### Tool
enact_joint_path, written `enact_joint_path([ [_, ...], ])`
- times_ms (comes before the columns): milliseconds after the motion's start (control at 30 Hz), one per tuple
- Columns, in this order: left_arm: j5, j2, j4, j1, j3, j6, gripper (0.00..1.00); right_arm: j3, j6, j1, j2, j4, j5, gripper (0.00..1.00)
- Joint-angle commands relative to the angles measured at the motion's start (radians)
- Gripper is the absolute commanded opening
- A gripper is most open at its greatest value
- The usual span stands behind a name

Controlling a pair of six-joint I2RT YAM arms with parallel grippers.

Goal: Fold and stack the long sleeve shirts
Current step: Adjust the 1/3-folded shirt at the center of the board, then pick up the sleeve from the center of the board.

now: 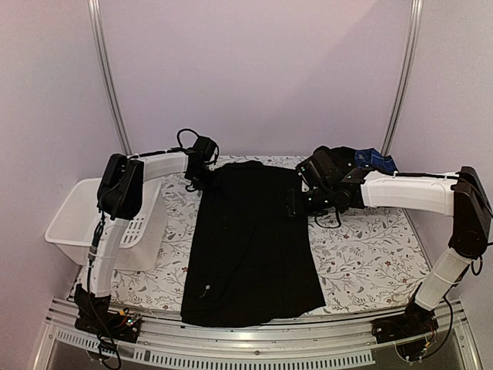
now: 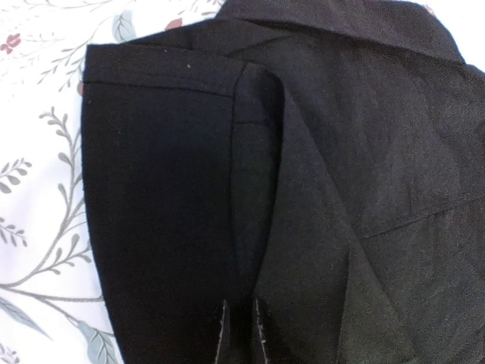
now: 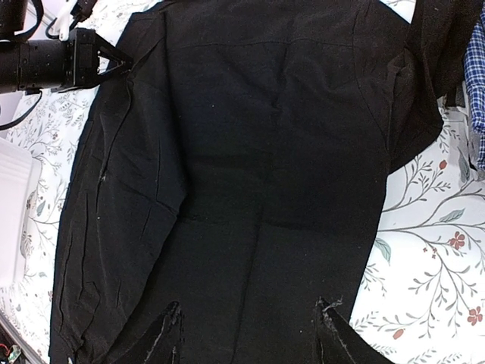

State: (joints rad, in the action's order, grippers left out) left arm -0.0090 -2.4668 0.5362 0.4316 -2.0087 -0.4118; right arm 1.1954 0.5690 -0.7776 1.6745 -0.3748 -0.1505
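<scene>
Lying lengthwise down the middle of the floral worktop (image 1: pixel 370 254), the black shirt (image 1: pixel 250 247) is seen with its collar uppermost. Its upper-left shoulder edge is nipped, apparently on a raised fold, by the clenched left pincer (image 2: pixel 241 330). The right pincer (image 3: pixel 248 334) is held released, jaws wide, over the shirt's upper right. The plaid shirt (image 1: pixel 377 160) is bunched at the frame's upper right.

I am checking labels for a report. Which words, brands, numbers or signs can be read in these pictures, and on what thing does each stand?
No readable text appears in any view.
On the plain black cloth shirt: no label or print shows.
On the blue-and-navy plaid shirt: only the check pattern.
On the white plastic slotted basket: no marking.
On the floral table cover: only leaves and flowers.
</scene>
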Motion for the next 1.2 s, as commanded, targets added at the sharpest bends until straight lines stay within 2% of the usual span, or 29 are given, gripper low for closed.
enact_joint_path([
  [0, 0.001, 0.061, -0.016, -0.014, -0.017, 0.026, 0.19, 0.003, -0.005, 0.015, -0.023, -0.012, -0.048, 0.56],
  [167, 0.021, 0.120, -0.012, -0.005, -0.020, 0.057, 0.43, 0.025, -0.030, 0.081, -0.059, -0.028, -0.073, 0.60],
  [333, 0.012, 0.181, -0.002, 0.019, -0.012, 0.072, 0.54, 0.058, -0.077, 0.176, -0.089, -0.032, -0.106, 0.66],
  [533, 0.011, 0.284, 0.000, 0.076, 0.049, 0.069, 0.59, 0.102, -0.118, 0.337, -0.084, 0.002, -0.098, 0.71],
  [767, 0.020, 0.443, -0.001, 0.146, 0.190, 0.034, 0.59, 0.120, -0.118, 0.486, -0.052, 0.085, 0.036, 0.75],
  [1167, 0.012, 0.667, 0.011, 0.207, 0.384, 0.002, 0.59, 0.011, 0.075, 0.582, -0.012, 0.299, 0.342, 0.78],
])
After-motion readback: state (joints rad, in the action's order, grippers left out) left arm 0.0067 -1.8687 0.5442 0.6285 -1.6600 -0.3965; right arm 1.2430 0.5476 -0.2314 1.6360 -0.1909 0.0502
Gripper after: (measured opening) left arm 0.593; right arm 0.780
